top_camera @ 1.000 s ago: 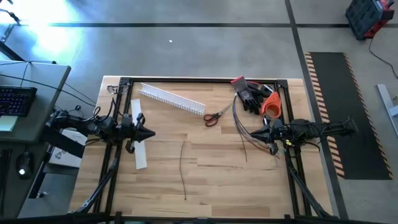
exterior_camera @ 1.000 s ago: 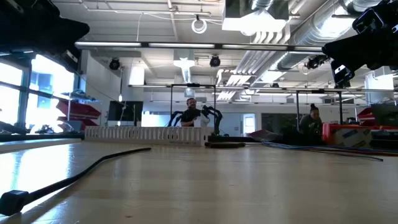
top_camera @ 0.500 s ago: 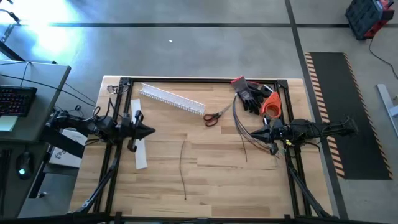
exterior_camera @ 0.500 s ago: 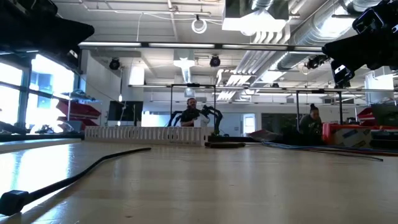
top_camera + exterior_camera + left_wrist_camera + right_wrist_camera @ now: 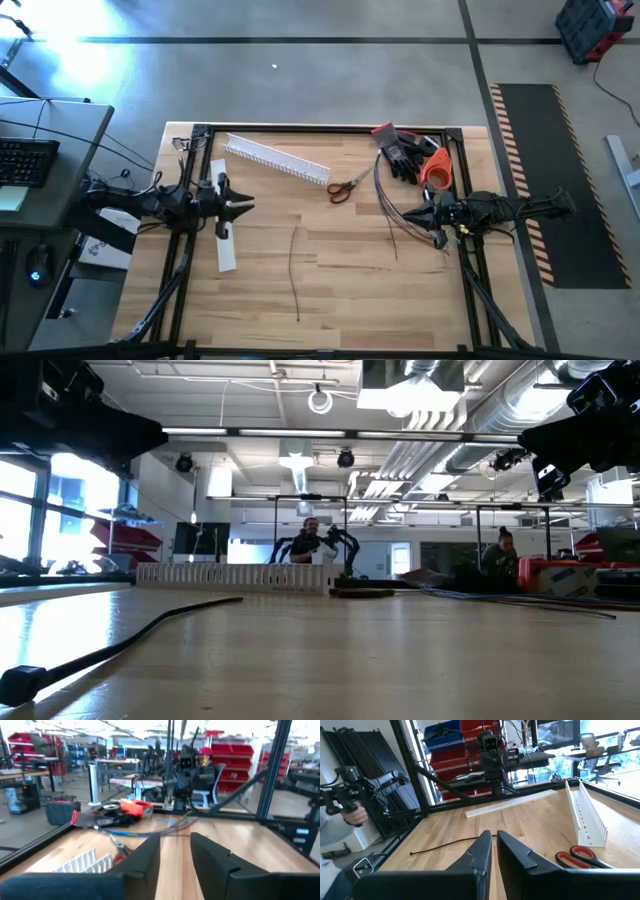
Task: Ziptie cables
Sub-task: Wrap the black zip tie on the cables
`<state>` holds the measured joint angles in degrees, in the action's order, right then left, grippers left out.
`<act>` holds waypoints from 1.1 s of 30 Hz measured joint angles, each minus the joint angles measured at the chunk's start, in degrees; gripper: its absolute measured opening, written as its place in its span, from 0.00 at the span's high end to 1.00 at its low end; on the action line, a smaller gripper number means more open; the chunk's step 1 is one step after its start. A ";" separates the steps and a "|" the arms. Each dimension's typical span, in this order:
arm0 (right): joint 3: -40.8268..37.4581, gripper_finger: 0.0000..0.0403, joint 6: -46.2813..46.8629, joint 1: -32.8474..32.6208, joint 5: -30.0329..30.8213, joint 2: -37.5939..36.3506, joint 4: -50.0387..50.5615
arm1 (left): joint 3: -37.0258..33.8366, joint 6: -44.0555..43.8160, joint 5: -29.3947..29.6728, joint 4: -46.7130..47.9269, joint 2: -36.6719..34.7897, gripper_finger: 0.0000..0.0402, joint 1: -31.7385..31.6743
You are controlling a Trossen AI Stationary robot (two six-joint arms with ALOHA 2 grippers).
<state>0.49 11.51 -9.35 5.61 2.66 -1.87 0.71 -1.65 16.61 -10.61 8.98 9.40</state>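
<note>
The cables point(image 5: 384, 196) are thin dark wires. They curve along the table's right side from beside the gloves toward the near edge, lying flat on the wood; they also show in the low view point(image 5: 520, 598) and the left wrist view point(image 5: 167, 823). A black zip tie point(image 5: 295, 272) lies mid-table, close up in the low view point(image 5: 110, 648). My left gripper point(image 5: 248, 207) hovers open at the table's left side, pointing level toward the right point(image 5: 175, 845). My right gripper point(image 5: 404, 213) hovers shut above the cables at the right side point(image 5: 493, 839), with nothing between its fingers.
A white slotted duct point(image 5: 277, 158) lies at the far left, a flat white strip point(image 5: 222, 228) under my left gripper. Red-handled scissors point(image 5: 347, 188), dark gloves point(image 5: 404, 150) and an orange object point(image 5: 437, 170) lie far right. A black frame point(image 5: 330, 128) borders the table. A person's hand point(image 5: 351, 814) shows beyond it.
My left gripper has opened and rolled a little about its own axis while staying in place at the table's left side. My right gripper, the cables and the zip tie have kept still.
</note>
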 joint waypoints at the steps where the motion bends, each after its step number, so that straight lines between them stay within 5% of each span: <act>1: 0.02 0.96 0.00 0.00 0.02 0.00 0.02 | -0.01 0.00 0.17 -0.06 0.72 0.74 0.03; 13: 0.02 0.96 0.00 -0.02 0.00 0.00 0.02 | 0.03 4.69 9.20 -21.87 17.56 0.71 -3.27; 18: 0.01 0.96 0.00 -0.01 0.00 0.00 0.01 | 2.08 0.62 6.30 -27.36 28.22 0.71 -8.96; 24: 0.02 0.96 0.00 0.00 0.00 0.00 0.02 | 11.92 -0.18 2.35 -27.52 45.84 0.71 -14.10; 33: 0.00 0.96 0.00 0.00 0.02 0.00 0.00 | 31.32 -6.26 4.62 -27.23 72.90 0.71 -19.54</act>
<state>0.49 11.51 -9.35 5.63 2.66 -1.87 32.02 -7.91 21.23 -37.85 81.88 -10.14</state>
